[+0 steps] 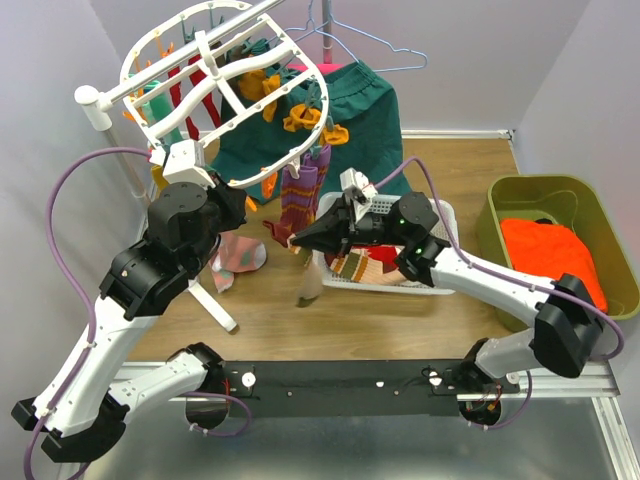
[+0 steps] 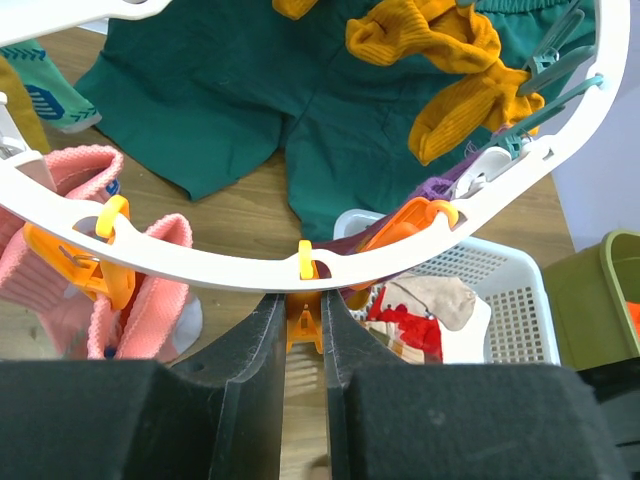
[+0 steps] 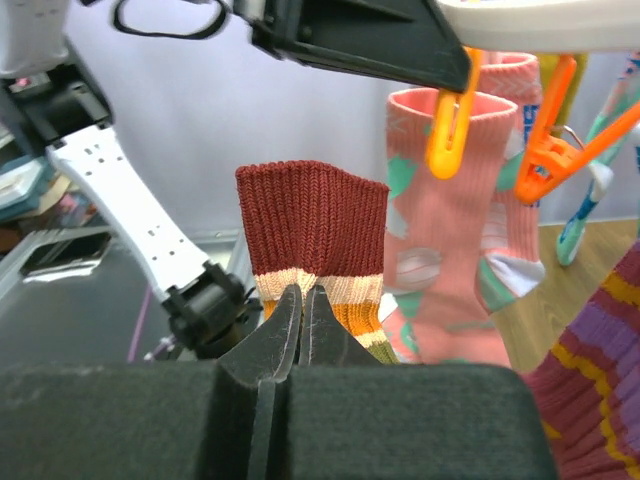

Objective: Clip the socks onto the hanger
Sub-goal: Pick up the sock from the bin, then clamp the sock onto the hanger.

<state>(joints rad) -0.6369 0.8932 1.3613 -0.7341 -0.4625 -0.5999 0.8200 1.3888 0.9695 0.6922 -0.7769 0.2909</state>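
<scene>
A robotics lab cell, by the look: left arm (image 1: 130, 290) and right arm (image 1: 500, 285) bolted to a black plate (image 1: 340, 373) at the edge of a wooden bench (image 1: 400, 322), plain pale walls (image 1: 50, 60) boxing it in.

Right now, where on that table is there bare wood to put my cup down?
Bare wood shows between the white mesh basket and the black base rail, and behind the basket toward the olive bin. Under the hanger it is crowded: hanging socks, the green garment, the left gripper on an orange clip, the right gripper holding a striped sock.
</scene>
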